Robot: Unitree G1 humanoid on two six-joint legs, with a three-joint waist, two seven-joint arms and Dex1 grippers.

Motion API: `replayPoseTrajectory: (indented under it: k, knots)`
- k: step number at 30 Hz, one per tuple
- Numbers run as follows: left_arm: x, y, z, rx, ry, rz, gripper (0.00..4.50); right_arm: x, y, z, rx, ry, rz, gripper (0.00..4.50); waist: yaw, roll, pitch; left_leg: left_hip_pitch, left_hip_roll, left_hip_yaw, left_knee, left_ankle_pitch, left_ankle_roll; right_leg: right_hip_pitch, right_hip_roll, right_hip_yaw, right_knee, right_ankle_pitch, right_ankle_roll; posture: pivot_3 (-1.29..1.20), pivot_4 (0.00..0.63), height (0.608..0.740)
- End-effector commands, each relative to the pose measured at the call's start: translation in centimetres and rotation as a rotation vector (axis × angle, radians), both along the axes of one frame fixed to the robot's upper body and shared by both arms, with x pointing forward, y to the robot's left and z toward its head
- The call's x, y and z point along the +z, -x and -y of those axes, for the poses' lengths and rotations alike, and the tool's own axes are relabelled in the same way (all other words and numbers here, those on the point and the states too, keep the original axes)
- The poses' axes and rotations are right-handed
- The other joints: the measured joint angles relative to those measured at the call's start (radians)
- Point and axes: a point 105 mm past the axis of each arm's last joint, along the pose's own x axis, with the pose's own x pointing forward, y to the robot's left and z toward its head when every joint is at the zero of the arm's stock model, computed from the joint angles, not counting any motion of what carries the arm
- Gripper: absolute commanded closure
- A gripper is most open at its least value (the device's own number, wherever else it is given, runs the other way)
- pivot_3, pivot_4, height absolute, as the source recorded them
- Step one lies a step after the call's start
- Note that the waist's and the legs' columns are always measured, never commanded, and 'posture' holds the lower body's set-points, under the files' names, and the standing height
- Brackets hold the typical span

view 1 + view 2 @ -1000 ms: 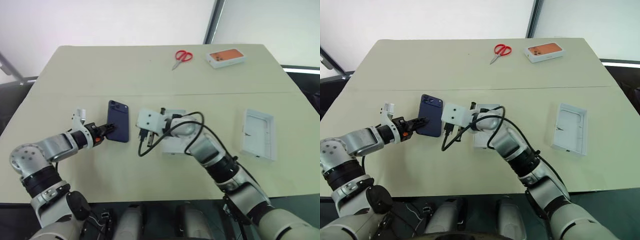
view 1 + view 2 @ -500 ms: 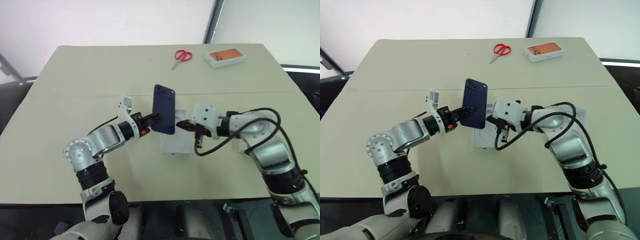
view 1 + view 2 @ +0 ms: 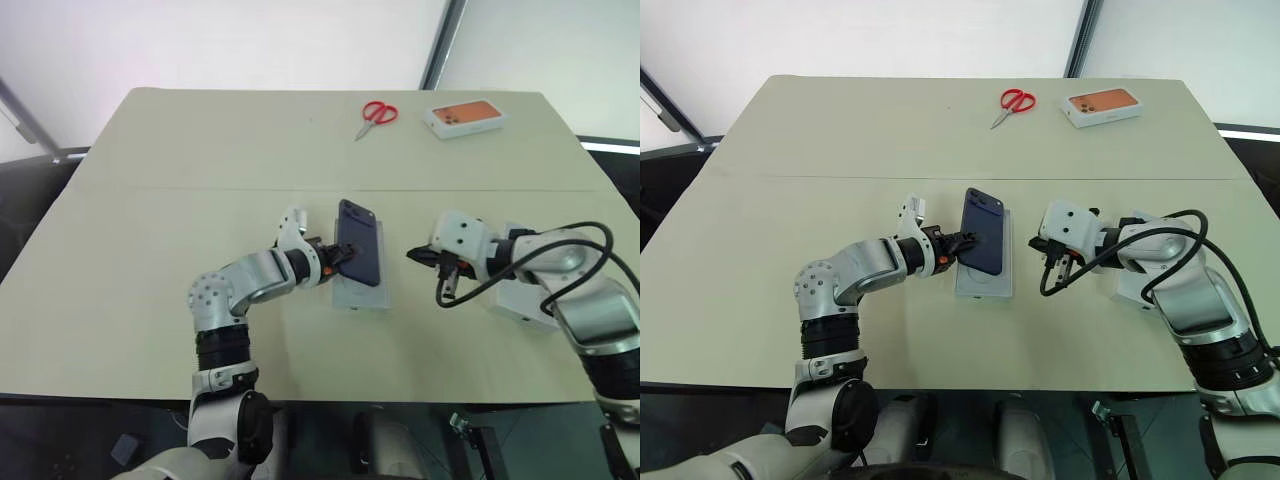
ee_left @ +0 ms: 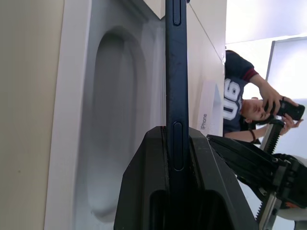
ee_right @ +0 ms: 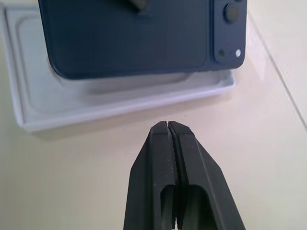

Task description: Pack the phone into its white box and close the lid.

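Left eye view: left claw (image 3: 333, 262) pinches the slim dark navy-blue phone with rounded corners (image 3: 361, 256) by its edge, held tilted over the shallow white rectangular tray (image 3: 360, 290) lying on the beige table (image 3: 150, 250). Right claw (image 3: 415, 256) is pressed together, empty, just beside the tray. Judgement: level the phone flat, square its edges to the tray walls, lower gently before letting go. Phone back faces up, small camera cluster in the far corner. Farther right, a white cardboard piece (image 3: 520, 300) behind the right arm. Far edge: red scissors (image 3: 377, 114), orange-topped white box (image 3: 463, 117).
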Motion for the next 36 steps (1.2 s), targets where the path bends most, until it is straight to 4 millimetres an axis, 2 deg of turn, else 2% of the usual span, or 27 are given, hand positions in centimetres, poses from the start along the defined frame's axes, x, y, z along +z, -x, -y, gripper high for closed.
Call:
replayPoseTrajectory:
  k: [1,10,20,25,29,36]
  knots:
    - [0.8,0.4,0.9,-0.043,-0.001,0.022,4.45,1.4,0.5,-0.3,0.038,-0.022,0.04,4.5,-0.001,0.0,0.0,0.0,0.0,0.0,0.0,0.0,0.0,0.0,0.0,0.0,0.0,0.0,0.0,0.0,0.15,0.697]
    - [0.5,1.0,0.5,-0.038,-0.041,0.027,4.45,1.3,1.2,-1.1,0.078,-0.108,-0.001,4.5,-0.001,0.0,0.0,0.0,0.0,0.0,0.0,0.0,0.0,0.0,0.0,0.0,0.0,0.0,0.0,0.0,0.15,0.697]
    - [0.3,1.4,0.4,-0.037,-0.033,0.033,4.45,0.8,1.2,-0.8,0.069,-0.133,-0.023,4.5,-0.002,0.0,0.0,0.0,0.001,0.0,0.0,0.0,0.0,0.0,0.0,0.0,0.0,0.0,0.0,0.0,0.15,0.697]
    - [1.0,1.4,-0.3,-0.047,-0.025,0.071,2.34,0.7,1.2,-0.8,0.065,-0.135,-0.023,4.5,-0.002,0.0,0.0,0.0,0.001,0.0,0.0,0.0,0.0,0.0,0.0,0.0,0.0,0.0,0.0,0.0,0.15,0.697]
    - [1.9,1.8,-1.3,-0.066,-0.002,0.106,0.37,0.8,1.1,-0.8,0.065,-0.135,-0.019,4.5,-0.003,0.0,0.0,0.0,0.001,0.0,0.0,0.0,0.0,0.0,0.001,0.0,0.0,0.0,0.0,0.0,0.15,0.697]
    - [3.5,2.9,-5.0,-0.069,-0.011,0.195,0.37,0.9,0.8,-1.2,0.078,-0.141,-0.003,4.5,-0.003,0.001,0.0,0.001,0.001,-0.001,0.0,0.0,0.0,0.0,0.001,0.0,0.001,0.0,0.0,0.0,0.15,0.697]
